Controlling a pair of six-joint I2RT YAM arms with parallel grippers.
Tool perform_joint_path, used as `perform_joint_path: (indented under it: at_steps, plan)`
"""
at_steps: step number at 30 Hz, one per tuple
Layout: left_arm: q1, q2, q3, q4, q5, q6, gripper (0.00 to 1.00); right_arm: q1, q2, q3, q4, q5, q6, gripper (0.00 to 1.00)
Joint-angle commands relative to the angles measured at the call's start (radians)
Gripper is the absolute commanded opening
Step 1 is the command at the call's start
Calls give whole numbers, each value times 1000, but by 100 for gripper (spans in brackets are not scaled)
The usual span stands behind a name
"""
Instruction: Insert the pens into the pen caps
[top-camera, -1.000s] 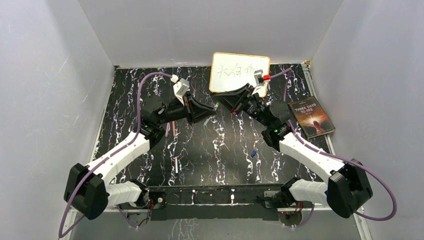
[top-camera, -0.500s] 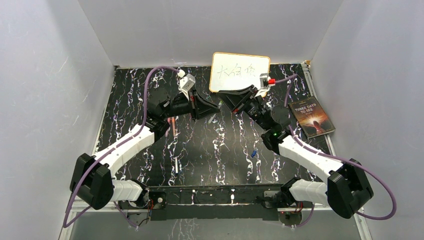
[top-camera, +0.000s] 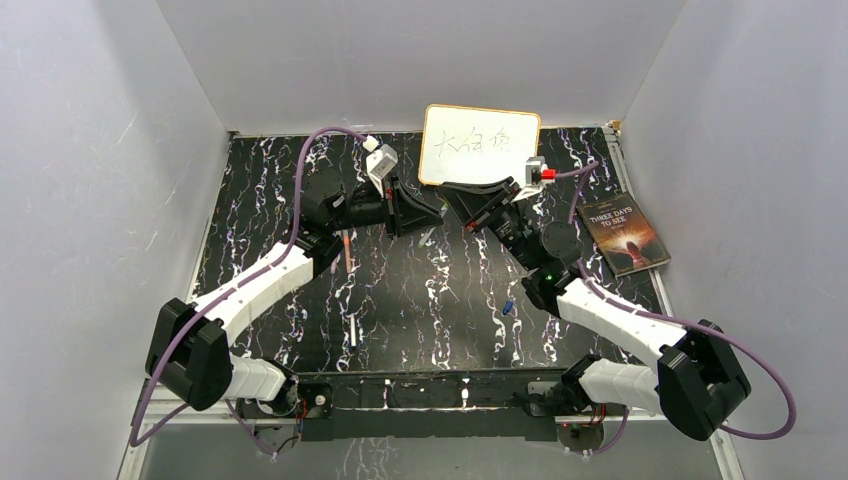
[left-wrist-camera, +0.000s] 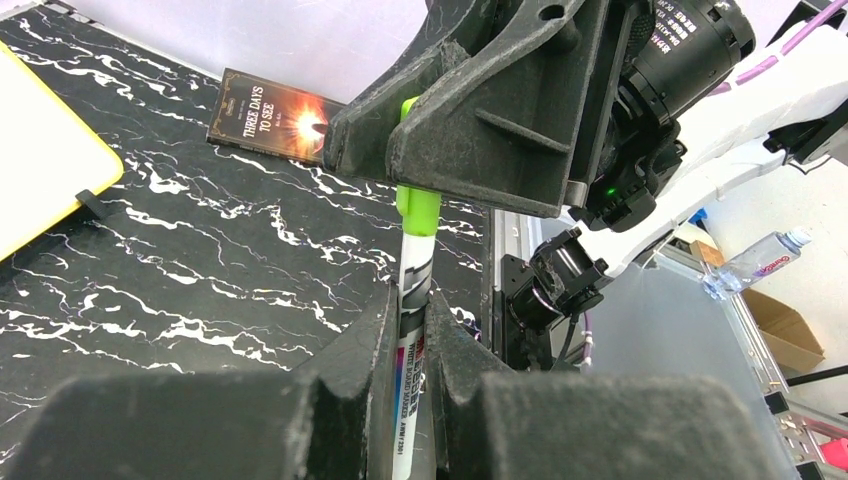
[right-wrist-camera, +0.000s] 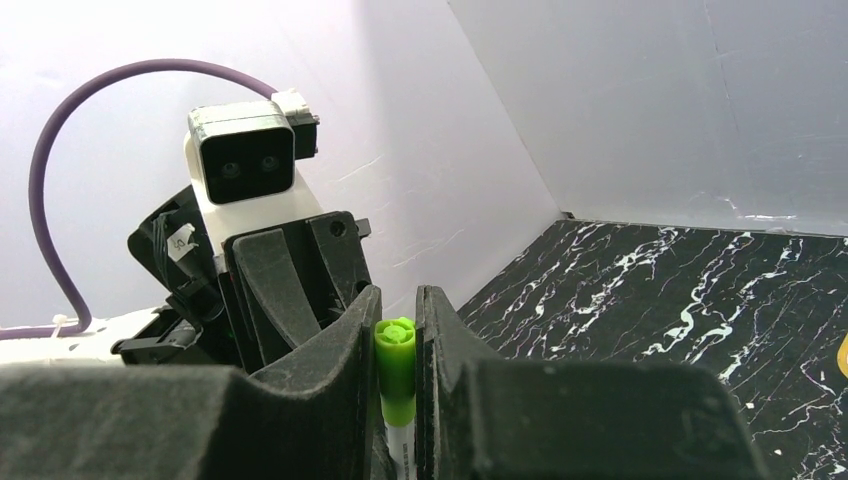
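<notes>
- Since a second ago, the left arm has swung inward and toward the far edge, closing the gap between the two pincers in front of the whiteboard; the right gripper has also shifted and turned.
- White marker pen with a printed barrel (left-wrist-camera: 412, 275): held off the desk, clamped on its barrel by the left pincer (left-wrist-camera: 412, 322), its tip entering the bright green stubby plastic cap (left-wrist-camera: 419, 208).
- Cap: clamped by its sides in the right pincer (right-wrist-camera: 397, 318), closed end toward that wrist's camera. Seating depth cannot be told.
- Handling (judged): the pen is light, stiff and smooth, so it may slide through the pads under an axial push. It is best gripped on the barrel with the tip left clear. The cap is small and rigid, and a tilted approach would jam it.
- Lying apart on the black marbled desk (top-camera: 440, 290): orange-red pen (top-camera: 347, 251), second white pen (top-camera: 353, 330), small blue cap (top-camera: 508, 307).
- Periphery: yellow-edged whiteboard (top-camera: 480, 143), paperback book (top-camera: 622, 235).
</notes>
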Motion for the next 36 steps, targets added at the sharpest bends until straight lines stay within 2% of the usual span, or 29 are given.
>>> perform_joint_path:
  at_steps: [1,10,15,16,20,23,25,29,30,34,36]
  plan:
    - [10,-31,144,263,-235,4,0,127,46,-92,-222,-272,22,0]
    - [10,-22,167,263,-237,9,0,175,82,-123,-178,-258,42,0]
    - [10,-25,159,205,-197,25,0,175,35,-114,-171,-194,33,0]
    - [11,-30,147,185,-186,31,0,172,17,-101,-184,-174,19,4]
    - [10,-74,68,88,-187,62,0,152,-51,-19,-307,-103,-73,38]
    - [11,-133,20,-22,-233,110,0,135,-93,14,-379,-43,-119,49]
    - [12,-166,6,-105,-274,150,0,118,-125,19,-428,9,-135,53]
    - [20,-180,31,-351,-451,214,0,88,-215,-12,-523,125,-139,56]
    - [33,-174,38,-418,-503,207,0,83,-242,-23,-554,158,-141,57]
    - [151,-123,44,-544,-542,136,0,68,-350,-73,-670,288,-142,58]
    - [192,-76,63,-654,-636,107,0,63,-387,-85,-716,309,-150,58]
